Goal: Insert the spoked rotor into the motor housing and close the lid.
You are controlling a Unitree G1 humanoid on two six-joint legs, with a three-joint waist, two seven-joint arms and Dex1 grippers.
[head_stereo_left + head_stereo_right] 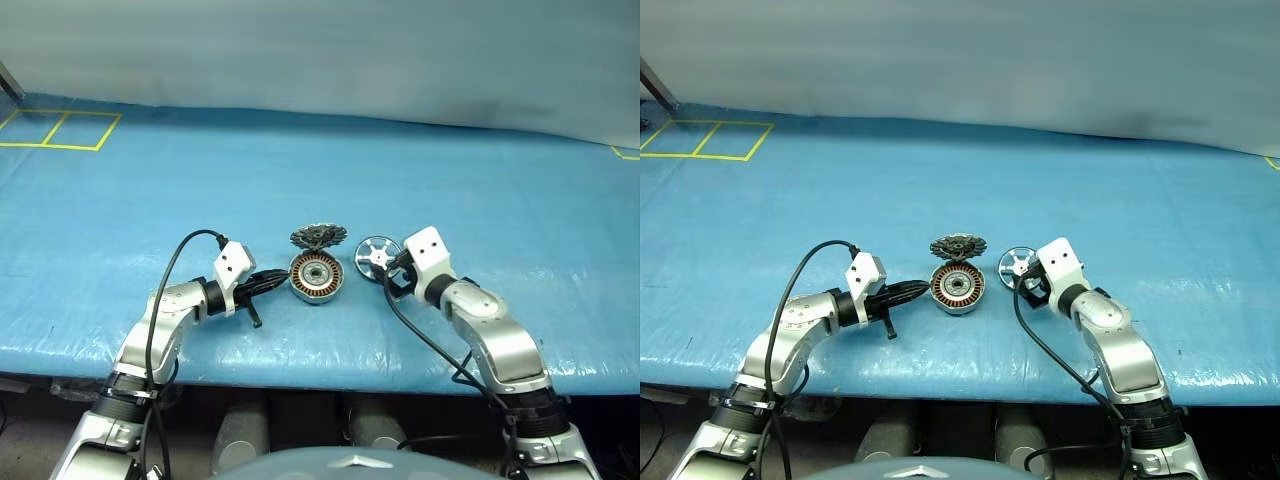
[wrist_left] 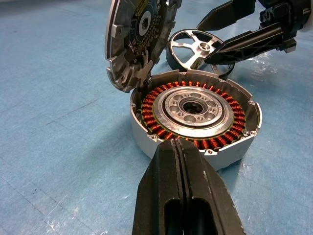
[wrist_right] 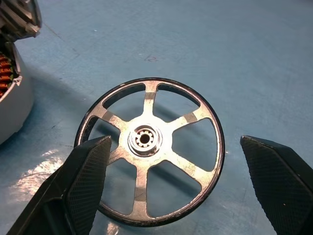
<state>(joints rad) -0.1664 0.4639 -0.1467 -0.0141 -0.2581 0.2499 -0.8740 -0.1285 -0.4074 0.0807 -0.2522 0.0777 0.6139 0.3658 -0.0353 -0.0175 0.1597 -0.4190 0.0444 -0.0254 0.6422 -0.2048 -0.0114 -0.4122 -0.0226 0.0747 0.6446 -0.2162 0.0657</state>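
Nothing is done yet; the spoked rotor (image 3: 150,152) lies flat on the blue sheet beside the open motor housing (image 2: 195,117), its lid (image 2: 137,39) standing up; the right gripper (image 3: 176,191) is spread wide around the rotor; the left gripper (image 2: 183,156) is pressed together by the housing.

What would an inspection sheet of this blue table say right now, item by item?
Surface: blue sheet over the table, yellow tape squares at its far corner.
Job's things: motor housing open, copper windings showing; lid tilted up at its far edge; spoked rotor lying flat beside the housing, not inserted.
Clutter: nothing seen.
Grippers: left gripper shut, tips at the housing's wall; right gripper open, fingers either side of the rotor.
Cables: black cable looping over each arm.
Surroundings: pale wall behind.
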